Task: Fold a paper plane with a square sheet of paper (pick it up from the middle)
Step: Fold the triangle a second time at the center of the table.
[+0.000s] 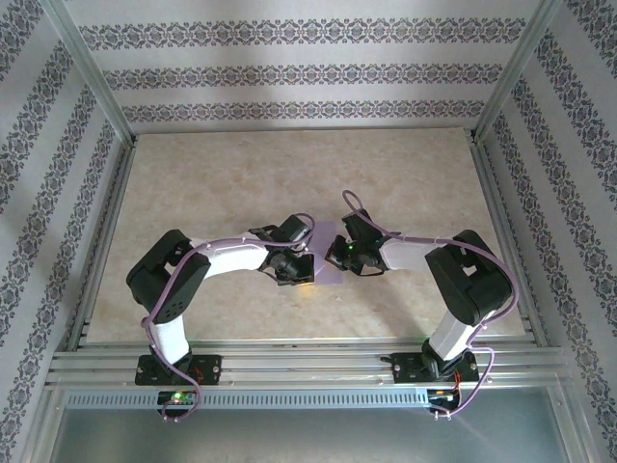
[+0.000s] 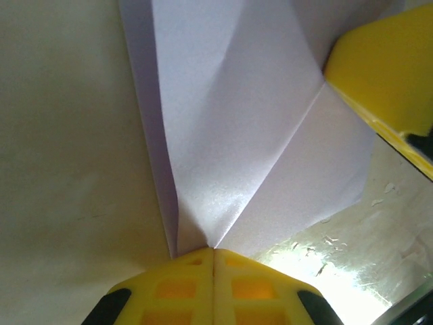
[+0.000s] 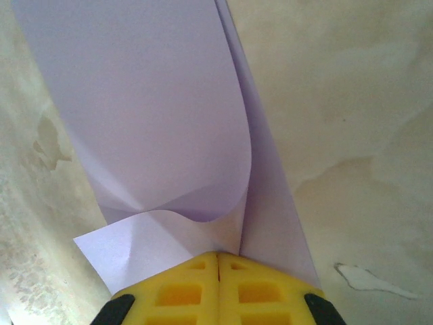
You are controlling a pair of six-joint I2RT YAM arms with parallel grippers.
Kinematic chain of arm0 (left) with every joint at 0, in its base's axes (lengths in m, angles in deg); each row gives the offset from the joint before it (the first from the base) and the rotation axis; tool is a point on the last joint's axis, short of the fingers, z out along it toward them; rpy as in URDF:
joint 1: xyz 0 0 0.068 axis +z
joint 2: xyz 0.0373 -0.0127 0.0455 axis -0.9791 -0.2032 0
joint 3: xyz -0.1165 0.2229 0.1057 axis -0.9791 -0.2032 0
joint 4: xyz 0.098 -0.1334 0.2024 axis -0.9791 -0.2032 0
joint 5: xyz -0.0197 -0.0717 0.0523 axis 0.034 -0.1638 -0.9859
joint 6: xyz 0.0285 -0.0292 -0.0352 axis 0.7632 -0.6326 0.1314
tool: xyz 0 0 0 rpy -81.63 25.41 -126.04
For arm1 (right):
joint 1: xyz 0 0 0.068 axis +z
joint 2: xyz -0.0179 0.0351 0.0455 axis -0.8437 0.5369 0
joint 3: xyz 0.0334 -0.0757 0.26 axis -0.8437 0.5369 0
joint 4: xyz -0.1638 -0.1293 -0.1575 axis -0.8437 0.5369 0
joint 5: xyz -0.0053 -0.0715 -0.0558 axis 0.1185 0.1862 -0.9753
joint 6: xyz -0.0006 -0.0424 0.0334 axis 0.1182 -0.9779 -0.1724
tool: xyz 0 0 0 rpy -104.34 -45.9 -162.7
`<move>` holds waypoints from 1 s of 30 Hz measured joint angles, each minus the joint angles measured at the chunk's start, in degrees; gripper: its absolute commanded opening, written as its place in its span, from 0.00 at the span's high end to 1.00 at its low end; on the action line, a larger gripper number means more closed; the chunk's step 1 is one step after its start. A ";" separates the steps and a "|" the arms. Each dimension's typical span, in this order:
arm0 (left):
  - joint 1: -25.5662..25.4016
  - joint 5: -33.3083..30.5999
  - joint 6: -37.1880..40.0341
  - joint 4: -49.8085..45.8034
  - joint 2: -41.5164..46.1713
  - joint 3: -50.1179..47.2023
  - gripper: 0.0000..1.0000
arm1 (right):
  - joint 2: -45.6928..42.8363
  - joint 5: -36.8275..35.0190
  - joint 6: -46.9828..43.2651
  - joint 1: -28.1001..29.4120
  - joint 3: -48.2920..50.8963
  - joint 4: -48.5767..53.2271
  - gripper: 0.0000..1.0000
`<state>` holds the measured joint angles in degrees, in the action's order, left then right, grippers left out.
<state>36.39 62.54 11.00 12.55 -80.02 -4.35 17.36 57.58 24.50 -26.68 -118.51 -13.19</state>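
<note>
Lavender paper (image 2: pixel 230 135), creased and partly folded, pinched at one end by closed left gripper (image 2: pixel 214 252), clamped partway along by closed right gripper (image 3: pixel 218 254)

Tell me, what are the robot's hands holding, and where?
Both hold the partly folded lavender paper: the left gripper pinches a folded corner, the right gripper pinches the layered paper partway along.

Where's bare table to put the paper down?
Far half of the table, from the paper to the back wall, is bare; so is the near strip by the front rail. Crowded at centre: left gripper and right gripper both shut on the paper.
</note>
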 measured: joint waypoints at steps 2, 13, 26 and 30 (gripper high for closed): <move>0.00 -0.02 0.02 0.20 0.46 0.11 0.92 | 0.02 0.00 0.02 0.00 -0.04 0.00 0.99; 0.37 -2.45 0.46 0.04 -0.79 1.38 0.94 | 0.33 0.04 0.00 0.00 -0.39 0.00 0.99; 0.37 -3.02 0.63 -0.55 -1.77 2.01 0.96 | 0.33 0.07 0.00 0.00 -0.42 -0.07 0.98; 0.37 -2.99 0.85 -1.05 -1.88 2.29 0.97 | -0.11 0.46 -1.11 -0.52 -0.37 0.00 0.96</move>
<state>36.76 59.55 11.85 11.50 -81.90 -2.06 17.25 58.04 23.38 -27.20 -118.88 -13.19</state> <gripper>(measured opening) 0.057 0.051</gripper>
